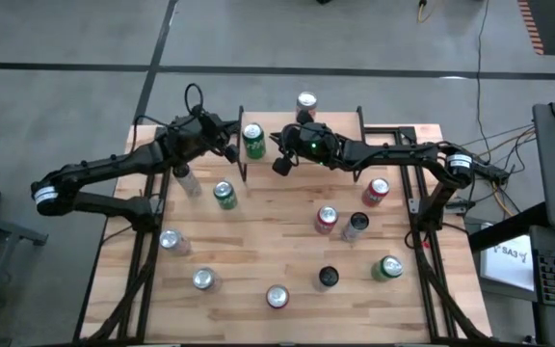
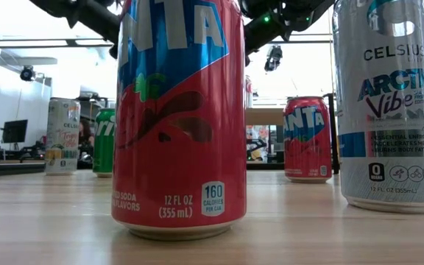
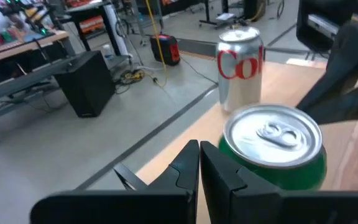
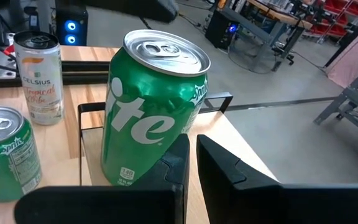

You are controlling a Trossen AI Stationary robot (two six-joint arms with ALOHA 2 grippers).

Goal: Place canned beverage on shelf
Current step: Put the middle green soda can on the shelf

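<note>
A green Sprite can (image 1: 251,141) (image 4: 151,124) stands upright on the left end of the shelf (image 1: 340,120) (image 4: 92,152), a low riser with a black frame at the table's far middle. A silver Diet Coke can (image 1: 306,101) (image 3: 240,68) stands at the shelf's far edge. My left gripper (image 1: 230,151) (image 3: 199,165) is shut, level with and just left of the green can (image 3: 278,146). My right gripper (image 1: 282,162) (image 4: 190,162) is shut, just right of that can, pointing at its lower half. My left gripper's shut fingers (image 3: 225,177) lie close beside the green can's upper wall; I cannot tell whether they touch it. My right gripper's shut fingers (image 4: 173,165) stand in front of the can's lower wall (image 4: 135,168); I cannot tell whether they touch it.
Several loose cans stand on the tabletop nearer the front: a second Sprite (image 1: 224,195) (image 4: 5,155), a Celsius can (image 4: 39,74), red Fanta cans (image 1: 375,191) (image 2: 179,118), a silver Celsius can (image 2: 385,103), a green can (image 1: 386,268). Black frame posts flank both table sides.
</note>
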